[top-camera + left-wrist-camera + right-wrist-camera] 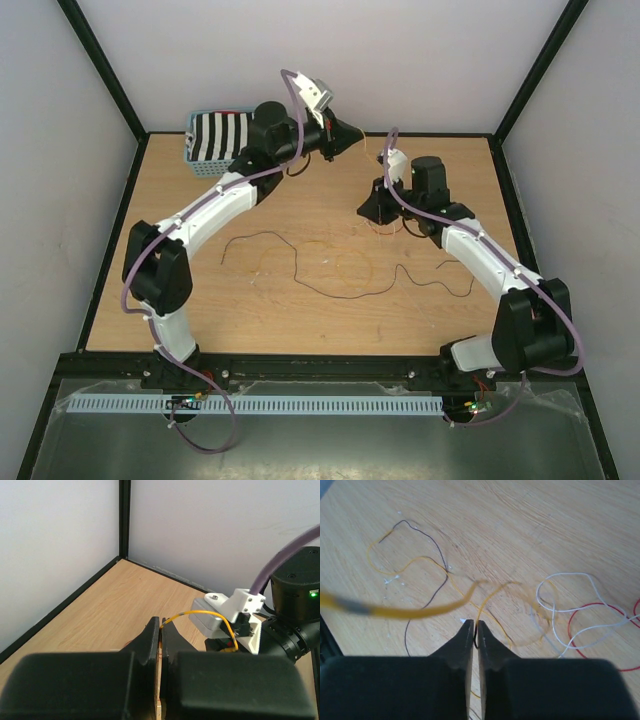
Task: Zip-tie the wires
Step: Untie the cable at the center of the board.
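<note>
Far-left corner of the desk (260, 315): a basket (198, 162) holding a striped cloth (220, 135), no part of the job. Just right of it, raised near the far edge, left hand (338, 136), clamped flat on a yellow strand (200, 612) arcing off to the right. Lower and nearer the desk's middle, right hand (474, 631), likewise pinched narrow on a yellow strand, seemingly the same one. Other wires (345, 265) loose across the middle of the desk and toward the right edge: a black strand (300, 278) snaking from side to side, pale yellow loops over it, a white strand (567, 574) and a red strand (598, 604) curled close by the right hand. Hair-thin, limp and nearly weightless by the look of them; likely to slip, spring and tangle rather than keep a shape. Best gripped firmly mid-length, several gathered side by side, never by a loose tip. Too fine to survive a hard tug, probably.
</note>
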Robot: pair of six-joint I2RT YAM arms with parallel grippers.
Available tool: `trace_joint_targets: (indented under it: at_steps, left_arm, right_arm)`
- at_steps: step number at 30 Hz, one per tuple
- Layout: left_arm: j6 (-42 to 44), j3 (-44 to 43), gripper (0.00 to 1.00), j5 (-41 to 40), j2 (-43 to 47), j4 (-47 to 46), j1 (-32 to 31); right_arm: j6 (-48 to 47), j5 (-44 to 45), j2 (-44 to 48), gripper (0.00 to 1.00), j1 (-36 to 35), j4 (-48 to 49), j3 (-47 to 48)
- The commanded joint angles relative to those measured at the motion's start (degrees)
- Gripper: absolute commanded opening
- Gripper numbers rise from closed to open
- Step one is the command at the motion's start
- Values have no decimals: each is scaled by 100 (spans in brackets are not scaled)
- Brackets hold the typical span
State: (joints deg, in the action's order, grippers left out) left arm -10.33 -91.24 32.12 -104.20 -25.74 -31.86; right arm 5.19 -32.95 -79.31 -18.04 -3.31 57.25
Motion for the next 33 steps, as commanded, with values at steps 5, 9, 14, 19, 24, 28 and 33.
trace_joint_targets:
  at_steps: [5, 9, 14, 19, 24, 28, 33]
  left_arm:
    - [-352, -214, 0, -371, 382, 786, 638]
    - [-901, 194, 0, -306, 532, 973, 1401]
    - [-793, 1057, 0, -529, 1028, 1189, 2024]
    - [-749, 1772, 0, -666, 1677, 1496, 2640]
    - [-717, 2070, 0, -773, 2187, 2093, 3098]
    - [-682, 1629, 0, -760, 2160, 2527, 3305]
    - [-603, 450, 0, -748, 1697, 3591, 3474]
  right_arm:
    - [-283, 1251, 380, 0, 12, -327, 48]
    - [-95, 1566, 564, 0, 332, -452, 68]
    - [253, 1998, 568, 0, 662, -573, 262]
    - [377, 2161, 512, 0, 889, -818, 661]
    - [291, 2981, 433, 0, 908, -1070, 1232]
    - [166, 3602, 197, 0, 949, -1236, 2048]
    - [-74, 4687, -227, 0, 983, -1518, 3173]
